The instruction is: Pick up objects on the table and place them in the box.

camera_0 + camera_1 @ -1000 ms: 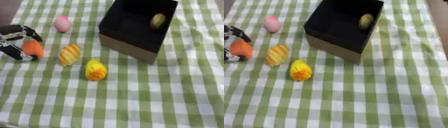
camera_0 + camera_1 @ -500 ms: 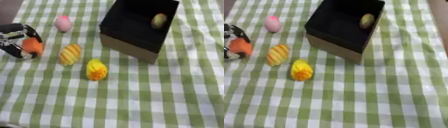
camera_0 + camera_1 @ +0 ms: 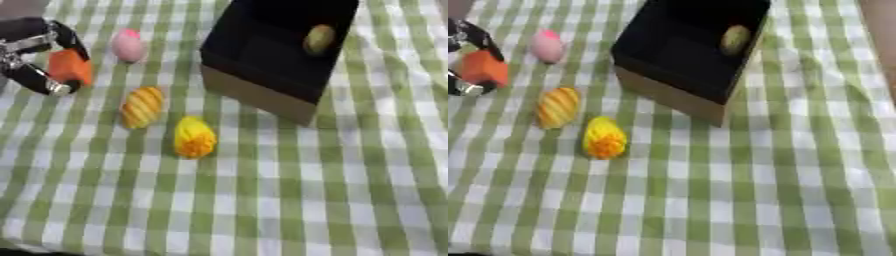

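My left hand (image 3: 31,55) is at the far left, its black fingers and thumb curled around an orange object (image 3: 70,67) held just above the cloth. A pink egg-shaped object (image 3: 129,44) lies to its right. Nearer the front lie an orange striped object (image 3: 142,106) and a yellow ridged object (image 3: 194,137). The black-lined cardboard box (image 3: 262,95) stands at the back centre, open on top, with an olive-yellow object (image 3: 319,39) inside it. The right hand shows in neither view.
A green and white checked cloth (image 3: 306,190) covers the whole table. The box's brown front wall faces the loose objects on the left.
My left hand with the orange object has risen slightly and shifted toward the back. The other objects and the box have stayed put.
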### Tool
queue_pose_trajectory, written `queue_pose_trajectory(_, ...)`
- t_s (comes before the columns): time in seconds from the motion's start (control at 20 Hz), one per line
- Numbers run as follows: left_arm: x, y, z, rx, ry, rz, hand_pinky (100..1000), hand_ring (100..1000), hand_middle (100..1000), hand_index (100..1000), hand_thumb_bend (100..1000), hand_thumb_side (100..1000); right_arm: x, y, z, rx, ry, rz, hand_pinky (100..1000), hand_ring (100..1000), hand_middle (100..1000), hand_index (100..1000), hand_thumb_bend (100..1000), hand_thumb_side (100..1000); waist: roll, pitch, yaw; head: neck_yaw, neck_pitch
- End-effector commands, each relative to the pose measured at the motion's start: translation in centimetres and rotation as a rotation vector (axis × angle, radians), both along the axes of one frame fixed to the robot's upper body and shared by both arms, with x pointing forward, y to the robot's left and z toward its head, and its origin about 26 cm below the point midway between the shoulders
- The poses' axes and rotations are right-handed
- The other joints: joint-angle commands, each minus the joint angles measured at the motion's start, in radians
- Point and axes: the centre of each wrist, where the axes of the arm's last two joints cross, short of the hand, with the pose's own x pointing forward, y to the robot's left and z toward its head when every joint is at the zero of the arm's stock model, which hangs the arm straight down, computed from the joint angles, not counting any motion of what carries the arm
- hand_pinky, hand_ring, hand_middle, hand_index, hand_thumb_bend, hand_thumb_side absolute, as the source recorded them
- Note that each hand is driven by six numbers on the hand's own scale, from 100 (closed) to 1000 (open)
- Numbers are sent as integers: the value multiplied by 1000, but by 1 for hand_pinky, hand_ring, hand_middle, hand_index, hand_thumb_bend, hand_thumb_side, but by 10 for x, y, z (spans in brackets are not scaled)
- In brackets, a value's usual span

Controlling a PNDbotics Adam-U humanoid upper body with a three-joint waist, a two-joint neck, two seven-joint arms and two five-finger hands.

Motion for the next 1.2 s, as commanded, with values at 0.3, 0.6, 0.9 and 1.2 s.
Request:
queue_pose_trajectory(0.3,2,-44,41,-19,-80,-121,785,641,520,696,220,107,-5,-2,20,4,-68,8,856,862,595,857,100,530,3,-27,-9,7,-2)
queue_pose_trajectory(0.6,5,-98,58,-64,-121,-248,781,630,511,694,197,113,-6,7,41,60,-149,64,848,847,611,856,100,535,3,-27,-40,43,-9)
queue_pose_trajectory(0.9,6,-144,62,-74,-170,-305,781,632,513,696,215,108,-8,20,62,96,-224,140,843,837,622,855,100,537,-2,-29,-74,79,-20)
queue_pose_trajectory(1.2,6,-177,57,-70,-245,-296,782,632,512,697,219,105,-10,28,75,112,-283,179,835,826,630,855,100,536,-15,-31,-101,128,-20)
